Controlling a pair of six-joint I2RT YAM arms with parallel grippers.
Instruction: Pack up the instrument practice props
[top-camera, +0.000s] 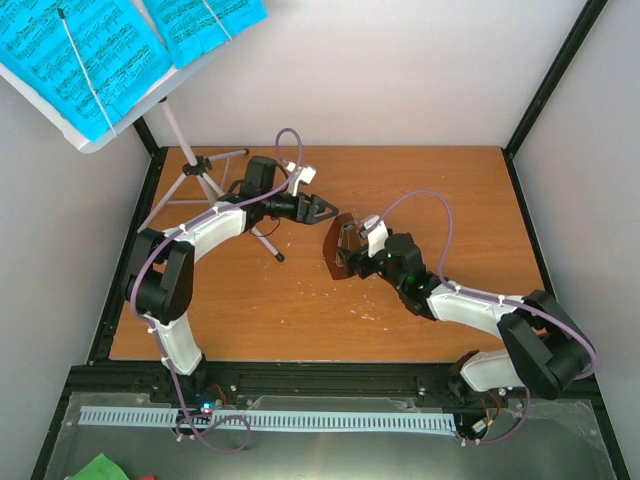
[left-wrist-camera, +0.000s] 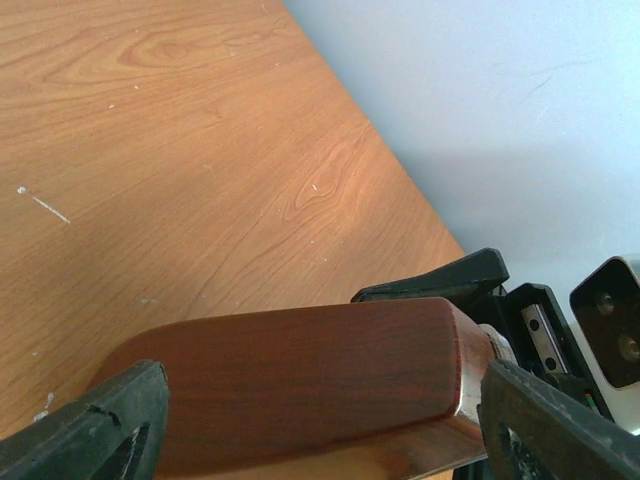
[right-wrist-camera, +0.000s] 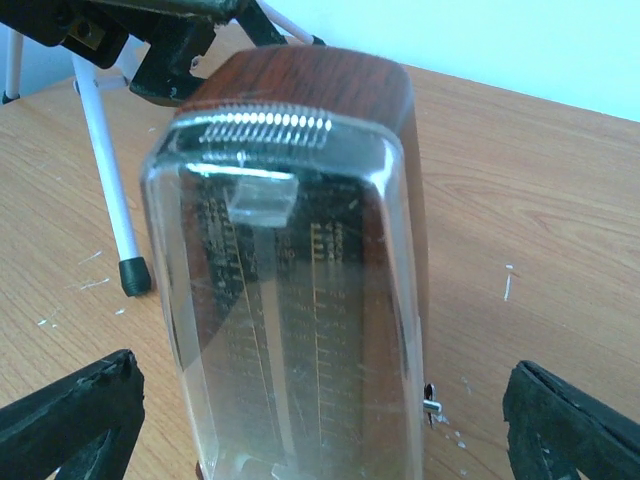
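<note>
The brown metronome (top-camera: 343, 247) with its clear cover (right-wrist-camera: 290, 330) is on the table's middle. My right gripper (top-camera: 352, 258) is open, with its fingers wide on both sides of the metronome and apart from it in the right wrist view (right-wrist-camera: 320, 420). My left gripper (top-camera: 322, 208) is open just behind the metronome, whose brown back (left-wrist-camera: 300, 380) fills the space ahead of its fingers (left-wrist-camera: 90, 425). The silver music stand (top-camera: 190, 170) stands at the back left. Its desk holds the blue sheet-music pages (top-camera: 90, 50).
A stand leg with a black foot (right-wrist-camera: 132, 275) reaches down beside the left gripper. Black frame rails edge the table (top-camera: 450, 200). A white wall rises at the back. A white slotted strip (top-camera: 270, 420) lies along the near edge.
</note>
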